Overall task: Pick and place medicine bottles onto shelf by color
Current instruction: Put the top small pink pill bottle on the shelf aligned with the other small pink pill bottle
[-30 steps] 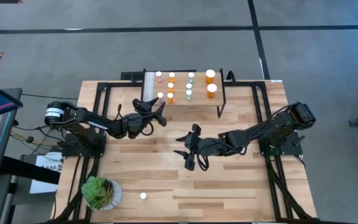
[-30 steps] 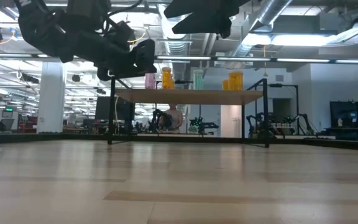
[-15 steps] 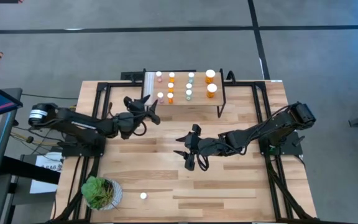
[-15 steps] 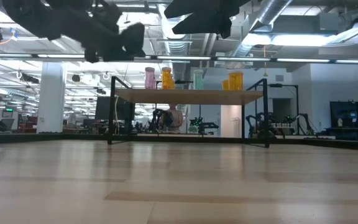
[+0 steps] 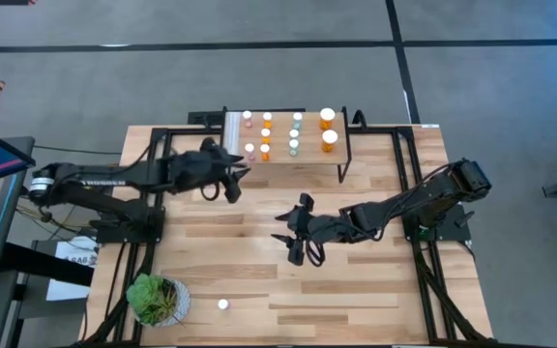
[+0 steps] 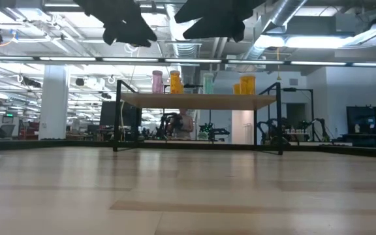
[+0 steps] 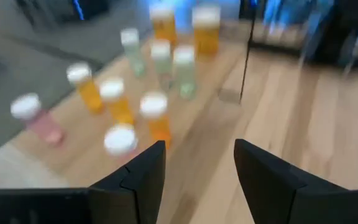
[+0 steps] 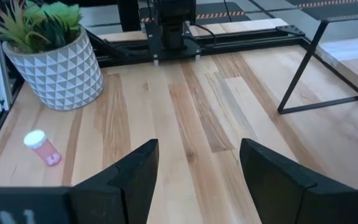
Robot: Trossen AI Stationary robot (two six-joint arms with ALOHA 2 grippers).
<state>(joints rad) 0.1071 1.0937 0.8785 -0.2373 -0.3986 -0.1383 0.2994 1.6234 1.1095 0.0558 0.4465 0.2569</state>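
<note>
The shelf (image 5: 309, 159) stands at the table's far middle on thin black legs. Several medicine bottles with white caps stand upright on it: pink (image 5: 248, 119) at the left, orange (image 5: 266, 133), pale green (image 5: 295, 132), and two wider orange ones (image 5: 329, 139) at the right. One pink bottle (image 5: 222, 304) stands upright on the table near the front edge, also in the right wrist view (image 8: 42, 148). My left gripper (image 5: 234, 178) hovers open and empty just left of the shelf's near left corner, high above the table (image 6: 126, 26). My right gripper (image 5: 294, 244) hangs open and empty over the table's middle.
A green potted plant (image 5: 157, 299) in a white patterned pot stands at the near left corner, left of the standing pink bottle. Black frame rails (image 5: 416, 193) run along the table's left and right sides. Bare wood lies between the shelf and the near edge.
My left gripper has risen well above the table and drawn back a little toward the left edge, away from the shelf. It has tipped from pointing steeply down to nearly level. Its fingers stay open and empty. The bottles have not moved.
</note>
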